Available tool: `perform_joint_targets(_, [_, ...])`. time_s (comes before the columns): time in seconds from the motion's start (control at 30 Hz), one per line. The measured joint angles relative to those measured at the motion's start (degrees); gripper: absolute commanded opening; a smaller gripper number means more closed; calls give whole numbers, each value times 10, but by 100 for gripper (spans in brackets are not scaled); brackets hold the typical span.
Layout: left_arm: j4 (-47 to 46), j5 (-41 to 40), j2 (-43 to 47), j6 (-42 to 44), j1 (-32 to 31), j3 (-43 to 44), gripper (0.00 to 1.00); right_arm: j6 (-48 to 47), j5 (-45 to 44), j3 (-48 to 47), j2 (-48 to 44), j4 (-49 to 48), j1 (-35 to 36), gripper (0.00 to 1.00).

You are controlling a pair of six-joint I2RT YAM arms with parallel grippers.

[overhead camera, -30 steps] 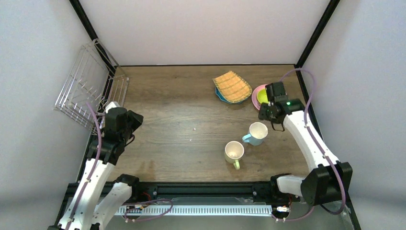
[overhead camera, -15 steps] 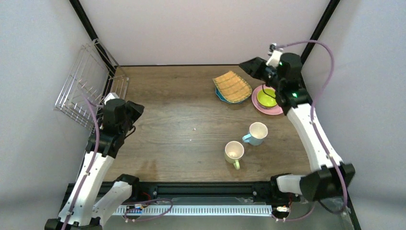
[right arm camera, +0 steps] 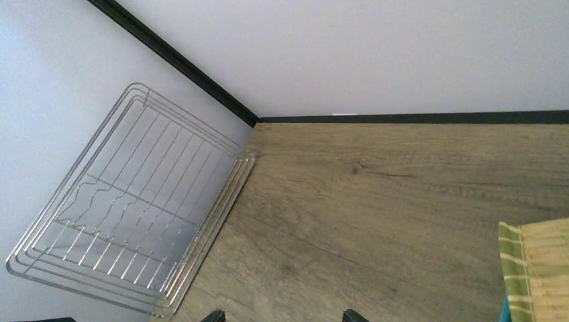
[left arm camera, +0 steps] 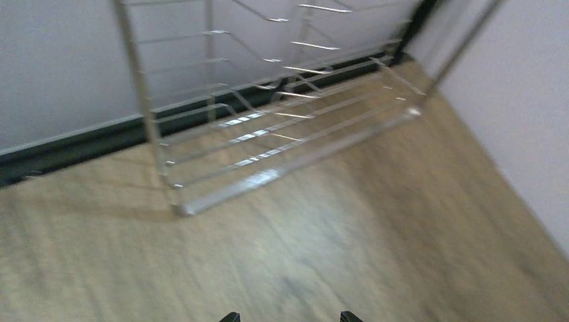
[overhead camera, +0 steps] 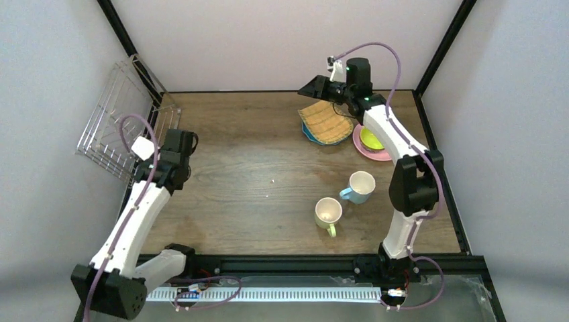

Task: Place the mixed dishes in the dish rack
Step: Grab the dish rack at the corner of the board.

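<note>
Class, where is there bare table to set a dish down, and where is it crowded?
Free: the wide centre of the table, between the rack and the tan plate; also the near strip left of the yellow mug. Crowded: the right side, with pink plate, bowl and blue mug.

The dish rack [overhead camera: 124, 117] stands tipped up in the far left corner. I think it leans on the left wall [overhead camera: 47, 134], but my close view is blurry. Its wires block that corner. The middle of the table [overhead camera: 255, 168] is bare, with lots of room to pass. On the right, the light-blue mug [overhead camera: 361, 186] and pale yellow-green mug [overhead camera: 328, 212] stand close together. The tan woven-look plate [overhead camera: 325, 122] and pink round plate [overhead camera: 382, 153] fill the far right.
</note>
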State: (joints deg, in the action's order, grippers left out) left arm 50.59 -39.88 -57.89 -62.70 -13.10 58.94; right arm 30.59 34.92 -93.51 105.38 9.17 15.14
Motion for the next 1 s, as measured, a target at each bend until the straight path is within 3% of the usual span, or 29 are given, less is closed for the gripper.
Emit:
perform_joint_targets(0.37, [146,-203,-148,-172,0,2,85,-34,30,-98,87,7,5,99])
perform_joint_targets(0.63, [200,-268,-195,-270,2,0,86,-47,43,-114,101,16,19,99])
perform_joint_targets(1.0, [235,-307,-232,-306,47,-2,94,-51,49,-151,138,23,30,99])
